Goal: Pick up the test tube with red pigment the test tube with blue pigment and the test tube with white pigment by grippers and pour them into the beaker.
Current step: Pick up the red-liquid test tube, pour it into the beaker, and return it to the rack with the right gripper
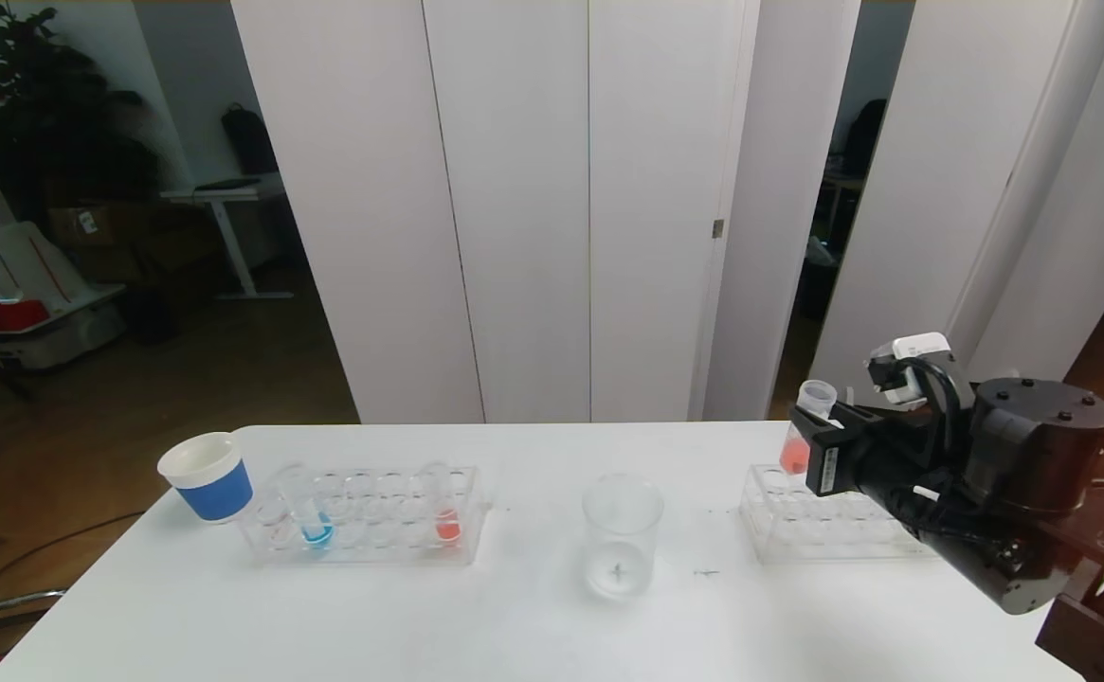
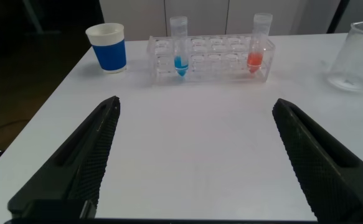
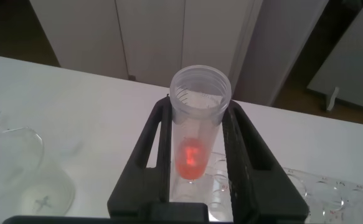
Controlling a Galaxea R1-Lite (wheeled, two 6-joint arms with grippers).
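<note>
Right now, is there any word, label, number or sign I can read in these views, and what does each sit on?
No text can be read in any view.
Beaker: a small star-shaped mark on its base, no letters.
Right hand, shut on the test tube with red pigment: a white label on its side, print too small to read.
Blue paper cup: plain blue band, no print visible.

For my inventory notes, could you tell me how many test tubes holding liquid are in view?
3. A blue one and an orange-red one stand in the left rack; another orange-red one is held by the right gripper above the right rack.
</note>
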